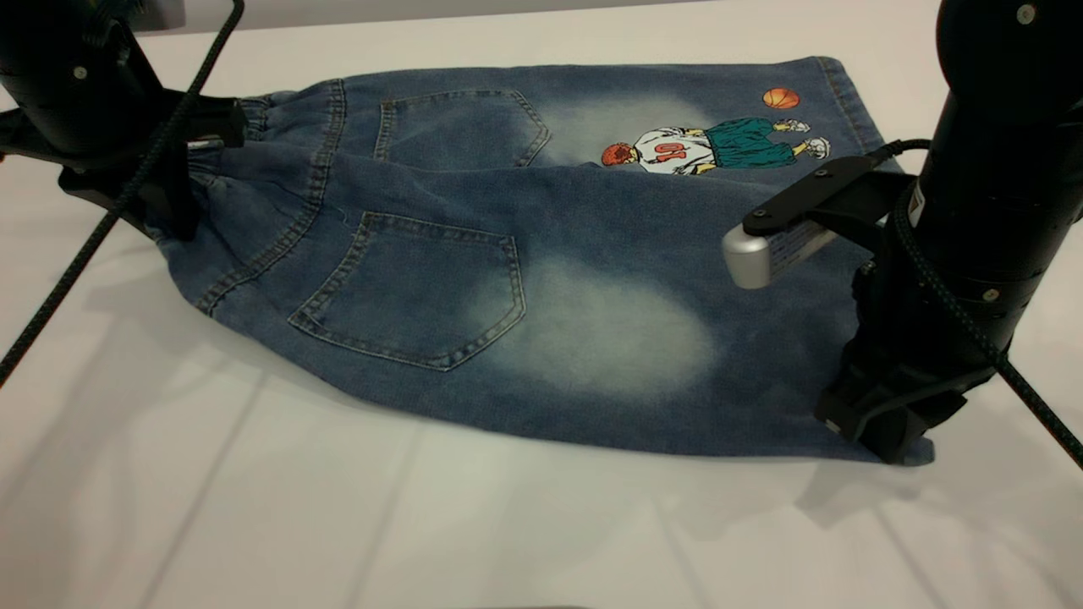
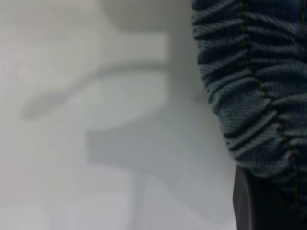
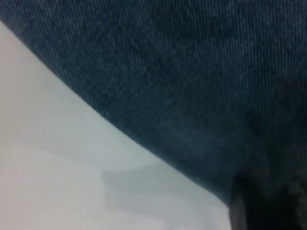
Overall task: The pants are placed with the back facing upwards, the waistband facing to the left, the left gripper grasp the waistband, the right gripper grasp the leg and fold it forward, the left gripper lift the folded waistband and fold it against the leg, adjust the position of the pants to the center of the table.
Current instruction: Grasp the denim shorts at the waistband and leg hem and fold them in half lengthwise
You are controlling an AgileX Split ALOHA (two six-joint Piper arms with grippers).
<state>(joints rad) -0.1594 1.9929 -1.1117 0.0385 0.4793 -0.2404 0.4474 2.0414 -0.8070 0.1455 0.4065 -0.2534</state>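
Note:
The pants (image 1: 508, 279) lie back up on the table (image 1: 338, 516), with the two pockets showing and the cartoon print on the far leg. The gathered waistband (image 1: 222, 182) points left. My left gripper (image 1: 179, 216) is shut on the waistband's near part. In the left wrist view the ruched waistband (image 2: 249, 81) runs into a dark finger (image 2: 249, 206). My right gripper (image 1: 888, 436) is shut on the hem corner of the near leg (image 1: 643, 355), the leg with the pale patch. In the right wrist view the denim leg (image 3: 182, 81) ends at a dark finger (image 3: 242, 206).
Bare white tabletop spreads in front of the pants (image 1: 254, 524) and to their left (image 2: 96, 143). The near edge of the denim casts a shadow on the table (image 3: 57, 167). A black cable (image 1: 101, 228) hangs from the left arm; another (image 1: 1041, 414) trails from the right arm.

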